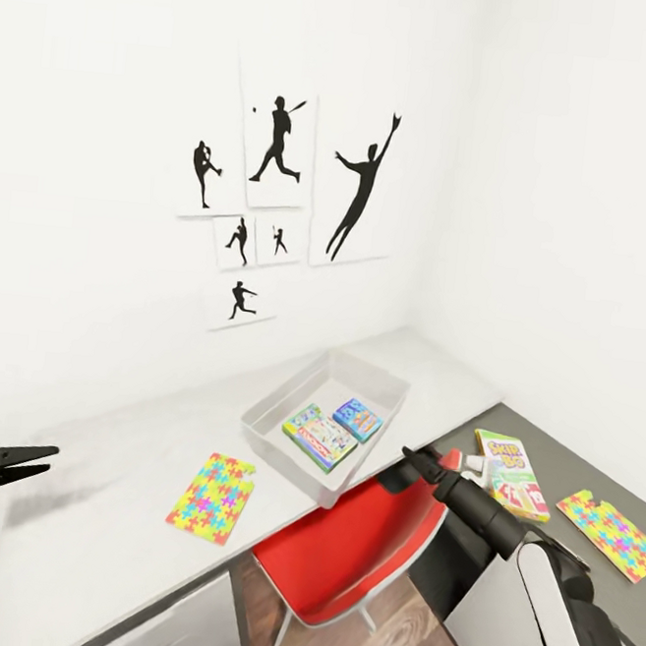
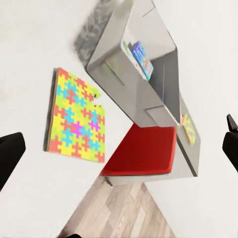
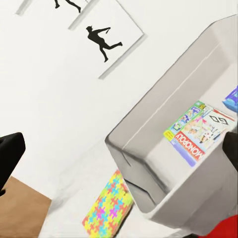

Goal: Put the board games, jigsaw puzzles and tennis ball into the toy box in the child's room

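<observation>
I see the table (image 1: 128, 502) running along the wall, the toy box (image 1: 285, 413) on it holding two board games (image 1: 320, 437). One jigsaw puzzle (image 1: 211, 496) lies beside the box, the Skip-Bo box (image 1: 508, 473) and another puzzle (image 1: 607, 533) on the dark section. My left gripper (image 1: 23, 462) and right gripper (image 1: 418, 462) hang spread, empty.

The grey toy box (image 1: 272, 419) sits on the pale surface (image 1: 96, 528) with two board games inside: a blue one (image 1: 357, 419) and a green-edged one (image 1: 320, 438) (lying flat). One jigsaw puzzle (image 1: 211, 497) lies beside the box; the Skip-Bo box (image 1: 509, 474) and another puzzle (image 1: 606, 534) lie on the dark part.
</observation>
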You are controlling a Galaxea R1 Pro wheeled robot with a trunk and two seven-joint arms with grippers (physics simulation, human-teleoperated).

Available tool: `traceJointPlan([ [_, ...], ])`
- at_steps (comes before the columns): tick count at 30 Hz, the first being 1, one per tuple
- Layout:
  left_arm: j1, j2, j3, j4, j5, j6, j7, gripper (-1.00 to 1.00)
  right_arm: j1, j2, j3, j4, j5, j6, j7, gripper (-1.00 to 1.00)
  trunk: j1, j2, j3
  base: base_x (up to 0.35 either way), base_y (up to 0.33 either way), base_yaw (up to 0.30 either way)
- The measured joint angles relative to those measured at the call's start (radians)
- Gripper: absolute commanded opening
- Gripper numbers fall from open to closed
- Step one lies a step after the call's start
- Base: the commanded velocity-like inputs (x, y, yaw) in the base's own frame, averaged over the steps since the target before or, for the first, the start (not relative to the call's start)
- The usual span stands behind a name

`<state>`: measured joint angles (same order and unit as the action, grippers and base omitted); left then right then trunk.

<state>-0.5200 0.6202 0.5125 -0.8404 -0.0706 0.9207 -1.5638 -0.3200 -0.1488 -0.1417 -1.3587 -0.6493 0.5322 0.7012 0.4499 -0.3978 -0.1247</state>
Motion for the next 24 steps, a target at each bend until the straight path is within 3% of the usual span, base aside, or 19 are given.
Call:
traceJointPlan([
  [8,0.000,0.001,0.000,0.000,-0.001,0.000,0.000,1.00,0.000,0.000,0.000,0.000,0.008,0.000,-0.001,1.00,0.000,0.000,0.004,-0.304,0.038,0.223],
  [16,0.000,0.000,-0.001,0.000,-0.001,0.000,0.000,1.00,0.000,0.000,0.000,0.000,0.007,0.000,-0.001,1.00,0.000,0.000,0.005,-0.243,0.183,0.033],
  [24,0.000,0.001,0.000,0.000,-0.002,0.000,0.000,1.00,0.000,0.001,0.000,0.000,0.008,-0.001,-0.003,1.00,0.000,0.000,0.005,-0.077,0.267,0.002],
])
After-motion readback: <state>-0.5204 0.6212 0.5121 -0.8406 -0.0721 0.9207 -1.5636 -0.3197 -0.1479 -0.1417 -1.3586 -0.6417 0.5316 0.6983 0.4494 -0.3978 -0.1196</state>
